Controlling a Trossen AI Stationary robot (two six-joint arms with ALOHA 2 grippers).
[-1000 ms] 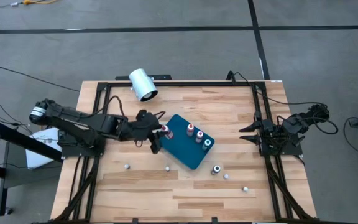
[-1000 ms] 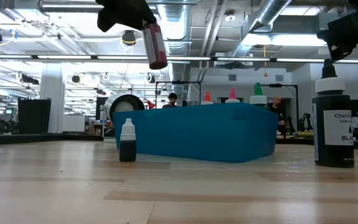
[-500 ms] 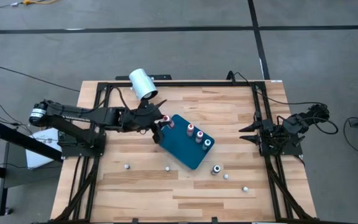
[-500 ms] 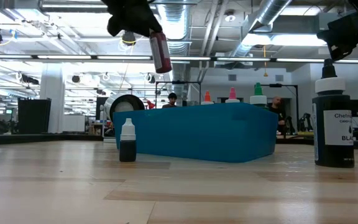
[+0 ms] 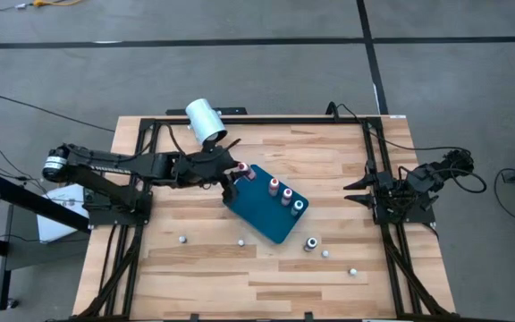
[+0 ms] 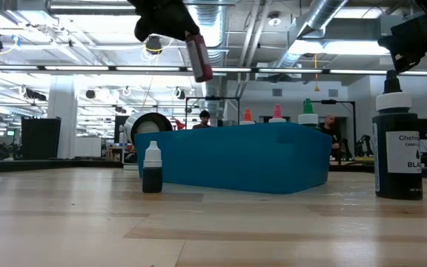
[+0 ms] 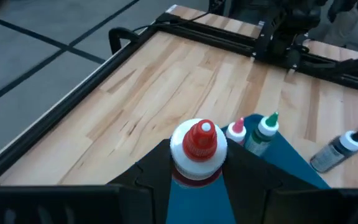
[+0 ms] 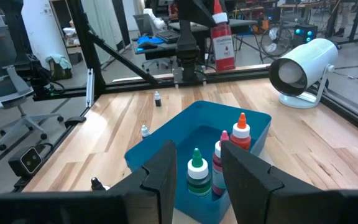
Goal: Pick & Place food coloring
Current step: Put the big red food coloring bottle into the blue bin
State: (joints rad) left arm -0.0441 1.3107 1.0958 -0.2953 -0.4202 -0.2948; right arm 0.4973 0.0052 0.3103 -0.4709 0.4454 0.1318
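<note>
My left gripper (image 5: 232, 178) (image 6: 170, 22) is shut on a red food coloring bottle (image 5: 240, 170) (image 6: 199, 56) (image 7: 197, 147), high above the far-left corner of the teal tray (image 5: 265, 215) (image 6: 236, 157). Three food coloring bottles stand in the tray: orange-red (image 8: 241, 133), pink (image 8: 219, 155) and green (image 8: 196, 170). A black-bodied bottle (image 5: 311, 243) (image 6: 398, 148) stands on the table near the tray. My right gripper (image 8: 197, 186) (image 5: 351, 190) waits open at the table's right edge. My left gripper pinches the red bottle between its two fingers (image 7: 248, 175), on the body just below the white collar (image 7: 194, 171). The fingers come from above, slanting. The bottle is lifted clear and tilted, with its lower end (image 6: 203, 73) hanging below the fingers.
Tiny bottles lie scattered on the wood nearer than the tray (image 5: 182, 240) (image 5: 240, 241) (image 5: 325, 254) (image 5: 352, 271); one small bottle, white cap and dark body (image 6: 152, 169), stands in front of the tray. A white cylinder (image 5: 206, 122) lies at the far edge. A black frame (image 5: 257, 121) borders the table.
My left gripper has carried the red bottle toward the table's far edge and a little to the right, up to the tray's far-left corner, and slightly higher. It has stayed shut on the bottle, which remains tilted.
</note>
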